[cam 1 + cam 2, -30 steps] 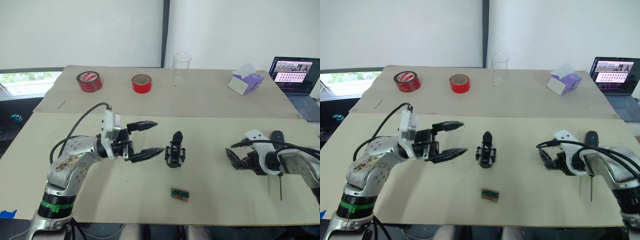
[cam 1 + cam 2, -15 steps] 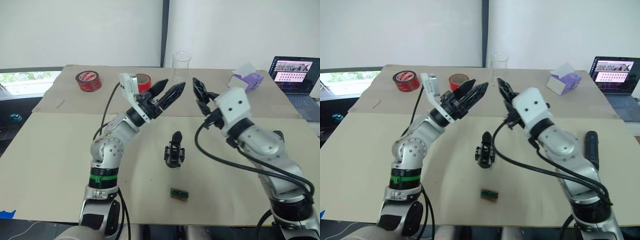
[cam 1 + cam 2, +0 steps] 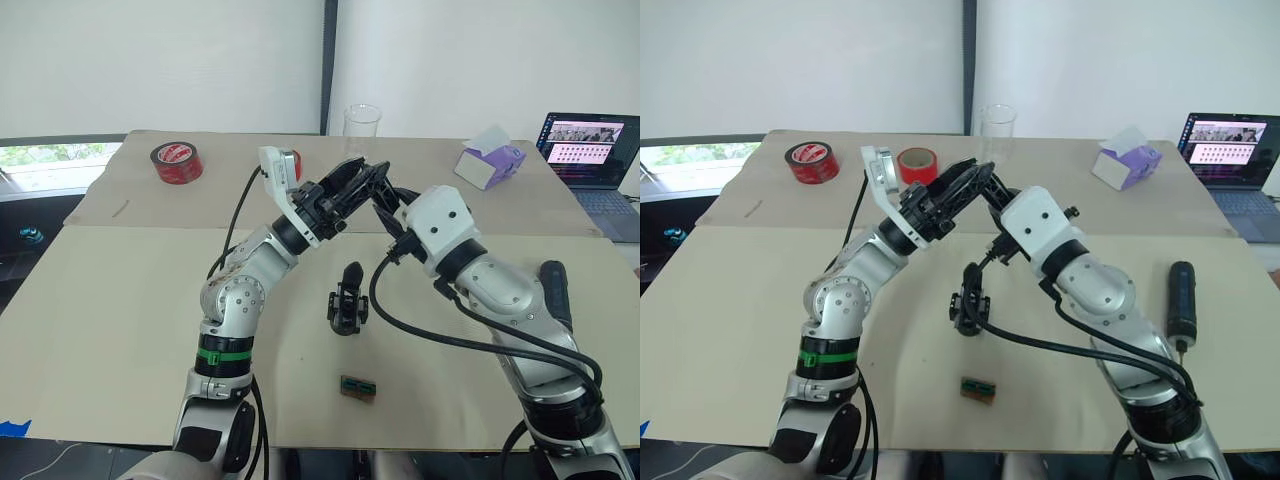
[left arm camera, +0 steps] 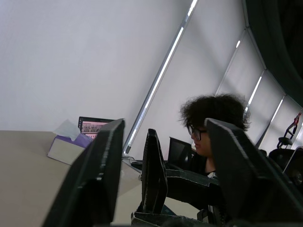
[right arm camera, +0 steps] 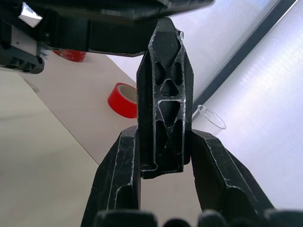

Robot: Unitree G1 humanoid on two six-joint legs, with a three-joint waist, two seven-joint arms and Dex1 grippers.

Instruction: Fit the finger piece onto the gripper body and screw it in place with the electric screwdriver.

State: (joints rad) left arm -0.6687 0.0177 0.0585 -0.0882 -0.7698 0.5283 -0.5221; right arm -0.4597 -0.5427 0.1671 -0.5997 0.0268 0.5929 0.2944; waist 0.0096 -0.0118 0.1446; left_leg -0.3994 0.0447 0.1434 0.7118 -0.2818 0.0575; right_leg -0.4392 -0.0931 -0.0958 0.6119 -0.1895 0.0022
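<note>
Honestly barely started: the right gripper [image 5: 163, 189] had its fingers clamped on the finger piece [image 5: 164, 104], held up between the left gripper's [image 3: 352, 185] spread fingers. Gripper body [image 3: 346, 299] below them and electric screwdriver [image 3: 1181, 291] lay untouched on the surface [image 3: 120, 300].

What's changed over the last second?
Both arms lifted off the table and met above the gripper body. The right end effector, now clamping the finger piece, presents it to the open left end effector. The electric screwdriver, gripper body and tape rolls stayed put.
</note>
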